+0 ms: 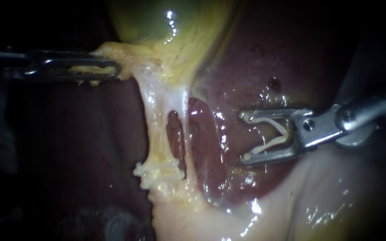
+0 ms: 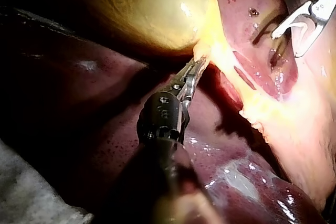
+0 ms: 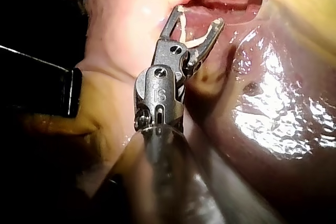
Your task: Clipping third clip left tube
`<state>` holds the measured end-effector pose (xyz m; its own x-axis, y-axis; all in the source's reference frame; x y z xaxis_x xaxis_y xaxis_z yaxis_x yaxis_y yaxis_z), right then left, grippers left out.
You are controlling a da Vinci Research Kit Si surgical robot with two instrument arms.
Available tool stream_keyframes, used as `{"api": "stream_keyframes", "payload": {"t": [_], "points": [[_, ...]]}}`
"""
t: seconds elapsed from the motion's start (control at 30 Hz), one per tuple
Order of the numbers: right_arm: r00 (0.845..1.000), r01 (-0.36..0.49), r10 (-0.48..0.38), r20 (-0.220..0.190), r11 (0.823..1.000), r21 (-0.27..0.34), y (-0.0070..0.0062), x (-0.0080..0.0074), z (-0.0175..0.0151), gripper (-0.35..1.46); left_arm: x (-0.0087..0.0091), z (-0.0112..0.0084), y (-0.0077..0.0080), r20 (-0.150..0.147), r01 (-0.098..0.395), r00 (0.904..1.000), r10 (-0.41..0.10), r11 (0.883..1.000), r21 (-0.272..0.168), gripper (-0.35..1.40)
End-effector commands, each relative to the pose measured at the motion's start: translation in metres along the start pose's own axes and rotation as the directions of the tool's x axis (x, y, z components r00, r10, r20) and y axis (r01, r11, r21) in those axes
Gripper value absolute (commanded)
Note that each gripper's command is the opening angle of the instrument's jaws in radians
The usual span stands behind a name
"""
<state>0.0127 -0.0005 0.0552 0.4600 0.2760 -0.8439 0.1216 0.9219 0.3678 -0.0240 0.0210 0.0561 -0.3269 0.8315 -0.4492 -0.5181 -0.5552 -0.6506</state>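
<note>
- The left tube (image 1: 158, 129) runs taut from the gallbladder (image 1: 166, 27) down across the liver (image 1: 246, 67), with white clips (image 1: 157, 170) across its lower end.
- Right instrument (image 1: 243, 137): its hand stands wide, gripping an open clip (image 1: 268, 146), apart from the tube.
- Left instrument (image 1: 112, 70): its hand pinches the gallbladder's pale lower edge.

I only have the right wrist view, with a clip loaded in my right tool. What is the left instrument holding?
Observer: The left instrument is shut on yellowish tissue beside the gallbladder.
Operator: Any clips on the left tube?
Observer: Yes, white clips cross the left tube low down.
Operator: Is my loaded clip around it?
Observer: No. The loaded clip and right instrument stand apart from it, over liver.
</note>
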Motion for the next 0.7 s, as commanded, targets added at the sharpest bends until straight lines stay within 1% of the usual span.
{"api": "stream_keyframes", "payload": {"t": [0.03, 0.2, 0.3, 0.43, 0.57, 0.7], "points": [[1.0, -0.022, 0.022, -0.008, 1.0, 0.006, -0.0001, 0.0001, 0.0005, 0.5, -0.0002, 0.0002, 0.0, 0.0, -0.001, 1.0, 0.001, 1.0, 0.002, -0.35], [0.993, -0.112, 0.113, -0.033, 0.994, 0.011, -0.0002, 0.0011, 0.003, 0.5, -0.0004, 0.0006, 0.0001, -0.003, -0.002, 1.0, 0.002, 1.0, 0.007, -0.35], [0.986, -0.159, 0.16, -0.036, 0.987, 0.024, -0.0001, 0.0017, 0.0048, 0.5, -0.0006, 0.0008, 0.0004, -0.003, -0.002, 1.0, 0.002, 1.0, 0.007, -0.35], [0.978, -0.205, 0.206, -0.043, 0.979, 0.024, 0.0, 0.0021, 0.0071, 0.5, -0.0005, 0.0009, 0.0005, -0.002, -0.001, 1.0, 0.001, 1.0, 0.006, -0.35], [0.967, -0.249, 0.25, -0.054, 0.968, 0.022, 0.0003, 0.0021, 0.0093, 0.49, -0.0005, 0.001, 0.0005, -0.002, -0.001, 1.0, 0.001, 1.0, 0.006, -0.35], [0.959, -0.278, 0.279, -0.054, 0.96, 0.024, 0.0008, 0.0015, 0.0116, 0.49, -0.0005, 0.001, 0.0005, -0.002, -0.001, 1.0, 0.001, 1.0, 0.006, -0.35]]}}
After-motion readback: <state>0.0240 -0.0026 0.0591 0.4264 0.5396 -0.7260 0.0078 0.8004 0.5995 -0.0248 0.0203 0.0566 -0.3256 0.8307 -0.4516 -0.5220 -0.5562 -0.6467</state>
